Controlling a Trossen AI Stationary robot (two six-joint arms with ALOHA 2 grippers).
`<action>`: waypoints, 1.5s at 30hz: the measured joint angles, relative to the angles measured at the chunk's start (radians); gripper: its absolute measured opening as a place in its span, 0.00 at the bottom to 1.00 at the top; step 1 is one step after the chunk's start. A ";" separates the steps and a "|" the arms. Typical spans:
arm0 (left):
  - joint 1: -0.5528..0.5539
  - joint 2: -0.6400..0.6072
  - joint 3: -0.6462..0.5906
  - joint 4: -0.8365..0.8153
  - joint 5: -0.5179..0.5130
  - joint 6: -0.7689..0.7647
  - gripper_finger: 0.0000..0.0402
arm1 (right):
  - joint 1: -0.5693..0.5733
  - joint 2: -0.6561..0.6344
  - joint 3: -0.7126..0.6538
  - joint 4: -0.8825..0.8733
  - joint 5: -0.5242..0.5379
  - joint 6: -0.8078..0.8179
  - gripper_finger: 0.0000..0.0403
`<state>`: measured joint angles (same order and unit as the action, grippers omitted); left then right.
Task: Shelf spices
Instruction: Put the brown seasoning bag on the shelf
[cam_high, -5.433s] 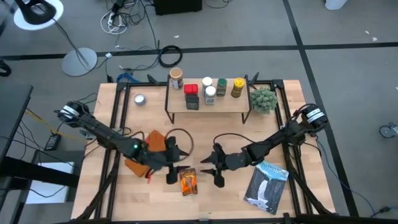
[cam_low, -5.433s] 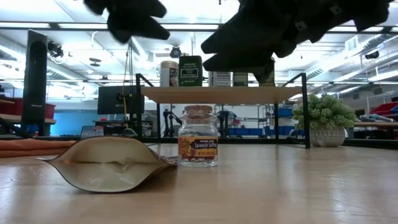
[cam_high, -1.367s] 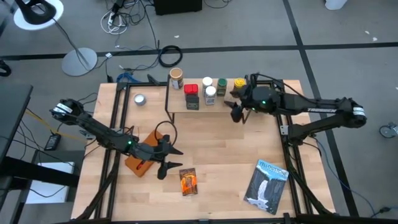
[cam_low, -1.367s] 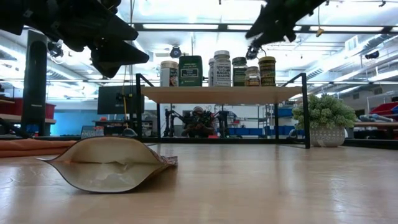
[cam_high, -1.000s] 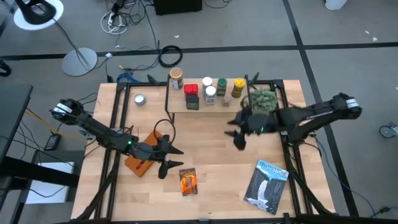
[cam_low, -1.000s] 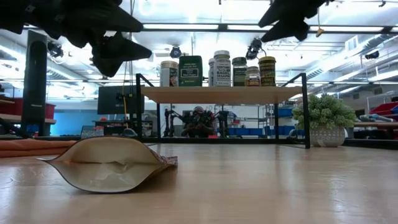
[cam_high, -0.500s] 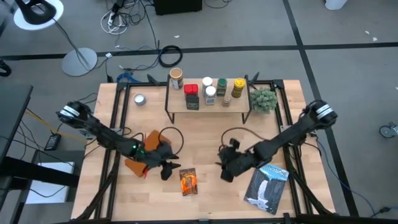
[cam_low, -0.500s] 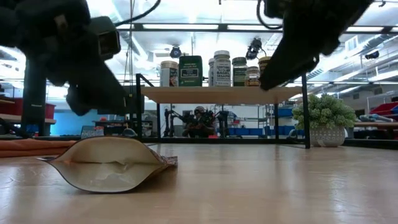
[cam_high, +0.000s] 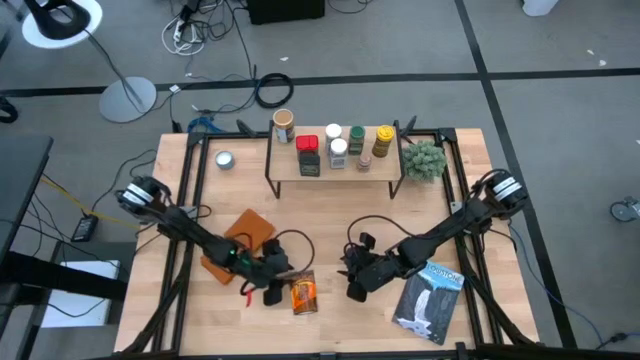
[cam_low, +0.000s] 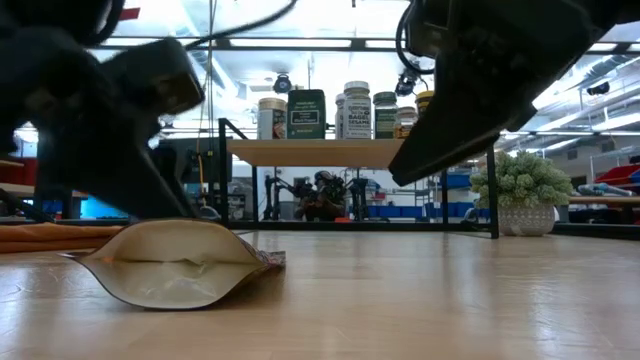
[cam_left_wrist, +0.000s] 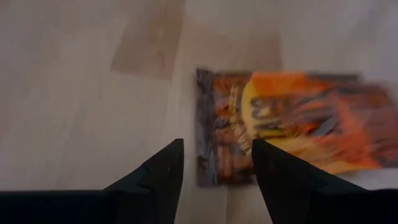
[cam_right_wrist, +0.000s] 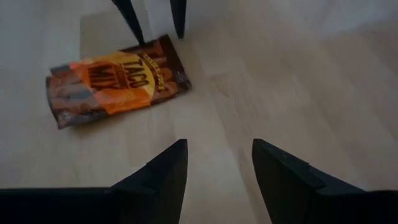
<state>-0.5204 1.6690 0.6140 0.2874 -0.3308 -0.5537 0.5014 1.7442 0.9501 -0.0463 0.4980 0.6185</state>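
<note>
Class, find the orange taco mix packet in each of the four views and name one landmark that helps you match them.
High view: orange packet flat on the table, between the two grippers.
Low view: tan pouch edge-on, near left.
Left wrist view: centre right.
Right wrist view: upper left.
Shared landmark: left gripper's fingers at the packet's edge.

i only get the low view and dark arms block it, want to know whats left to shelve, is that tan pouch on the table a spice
Observer: Yes, from above it is an orange taco mix packet lying flat on the table.
Operator: which arm is on it
Observer: The left gripper sits at its edge, fingers open, not gripping.
Operator: and the right
Observer: The right gripper is open too, off to the packet's other side, apart from it.
</note>
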 joint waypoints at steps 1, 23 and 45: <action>-0.002 0.014 0.005 -0.012 0.004 0.000 0.48 | 0.000 -0.003 0.000 0.004 0.000 0.000 0.44; -0.005 0.080 0.045 -0.045 -0.015 -0.026 0.23 | -0.001 -0.004 0.000 0.024 -0.002 -0.043 0.43; -0.006 0.084 0.042 0.046 0.014 0.025 0.00 | -0.025 0.014 0.000 0.498 0.107 -0.116 0.43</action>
<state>-0.5262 1.7535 0.6563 0.3336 -0.3164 -0.5286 0.4767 1.7580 0.9497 0.4519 0.6051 0.5027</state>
